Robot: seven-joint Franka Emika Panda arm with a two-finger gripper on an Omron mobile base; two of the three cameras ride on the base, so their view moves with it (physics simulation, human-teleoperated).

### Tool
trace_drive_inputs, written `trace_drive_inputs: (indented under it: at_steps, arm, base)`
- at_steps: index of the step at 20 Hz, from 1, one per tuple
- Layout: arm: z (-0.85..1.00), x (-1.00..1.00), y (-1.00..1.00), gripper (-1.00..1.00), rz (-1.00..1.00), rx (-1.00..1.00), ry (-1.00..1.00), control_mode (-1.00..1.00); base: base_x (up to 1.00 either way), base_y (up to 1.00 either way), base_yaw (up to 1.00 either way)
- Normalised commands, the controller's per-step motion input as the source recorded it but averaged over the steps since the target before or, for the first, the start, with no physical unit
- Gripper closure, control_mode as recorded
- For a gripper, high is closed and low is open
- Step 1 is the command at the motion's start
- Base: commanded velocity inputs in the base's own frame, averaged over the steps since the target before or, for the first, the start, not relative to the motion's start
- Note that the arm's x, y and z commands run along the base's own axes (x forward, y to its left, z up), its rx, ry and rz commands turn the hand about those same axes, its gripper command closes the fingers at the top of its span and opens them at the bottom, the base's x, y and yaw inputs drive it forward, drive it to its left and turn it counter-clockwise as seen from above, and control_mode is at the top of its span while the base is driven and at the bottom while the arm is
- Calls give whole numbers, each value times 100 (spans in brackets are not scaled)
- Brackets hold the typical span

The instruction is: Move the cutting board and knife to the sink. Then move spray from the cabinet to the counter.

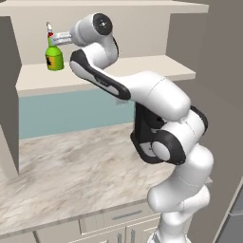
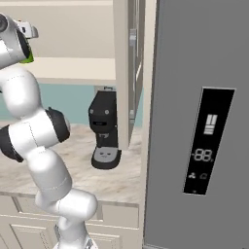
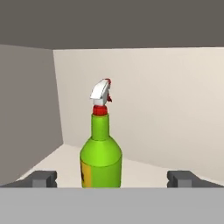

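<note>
One spray (image 3: 101, 153) stood upright on the lower shelf of the cabinet (image 1: 142, 66), near the cabinet's left wall and clear of its back wall. The gripper (image 3: 112, 178) was level with the spray's neck, its jaws spread wide with one fingertip (image 3: 43, 178) on each side of the bottle and neither touching it, so it held nothing. Below the cabinet lay the worktop (image 1: 71, 161). Under the cabinet, a black coffee machine (image 2: 104, 130) sat on the worktop beside a grey fridge (image 2: 199, 121).
</note>
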Motion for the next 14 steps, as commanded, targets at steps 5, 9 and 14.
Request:
trace_drive_inputs:
  at_steps: [5, 9, 14]
  arm:
    - [0, 31, 25, -100, 0, 0, 0, -100]
    - [0, 36, 22, -100, 0, 0, 0, -100]
    - [0, 33, 21, -100, 0, 0, 0, -100]
  base:
    - [0, 0, 0]
    - [0, 0, 0]
    - [0, 0, 0]
